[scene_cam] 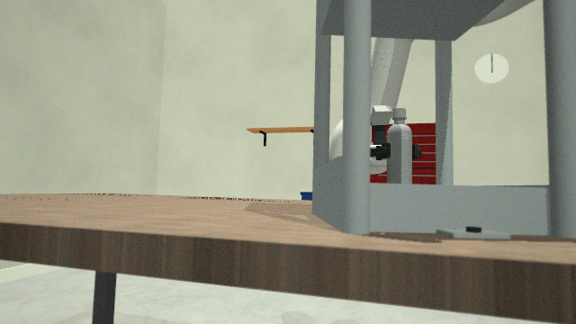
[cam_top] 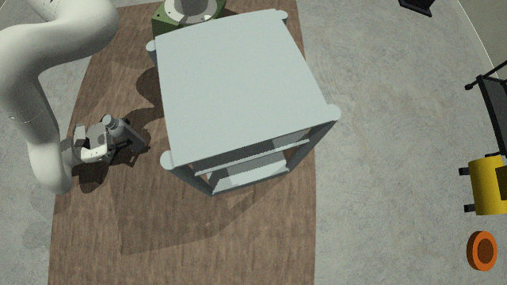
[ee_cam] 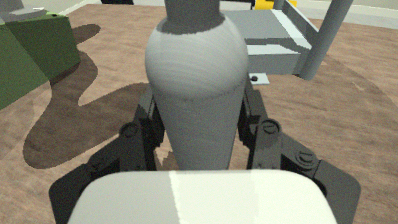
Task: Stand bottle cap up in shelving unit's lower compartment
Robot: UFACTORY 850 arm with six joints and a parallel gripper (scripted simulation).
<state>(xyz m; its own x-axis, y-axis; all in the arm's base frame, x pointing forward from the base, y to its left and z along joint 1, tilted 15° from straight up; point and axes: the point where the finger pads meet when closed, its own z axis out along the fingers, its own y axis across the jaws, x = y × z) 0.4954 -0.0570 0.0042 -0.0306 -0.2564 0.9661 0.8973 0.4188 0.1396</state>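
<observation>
The grey bottle (cam_top: pixel 115 126) (scene_cam: pixel 400 153) (ee_cam: pixel 197 85) is upright with its cap up, to the left of the shelving unit (cam_top: pixel 238 79) (scene_cam: pixel 356 135) (ee_cam: pixel 270 35). My gripper (cam_top: pixel 123 134) (scene_cam: pixel 399 151) (ee_cam: pixel 200 88) is shut on the bottle's body, one black finger on each side. The bottle's base is hidden: behind the unit's base in the exterior view, and behind my gripper housing in the wrist view. The unit's lower shelves (cam_top: pixel 253 176) show under its wide top. The bottle is outside the unit, beside its open side.
The arm's green base block (cam_top: pixel 162 20) (ee_cam: pixel 30 45) stands behind the unit at the table's far end. A small flat grey plate (scene_cam: pixel 472 232) (ee_cam: pixel 257 78) with a black knob lies on the table by the unit. A yellow machine (cam_top: pixel 485 190) and an orange ring (cam_top: pixel 481 250) are on the floor.
</observation>
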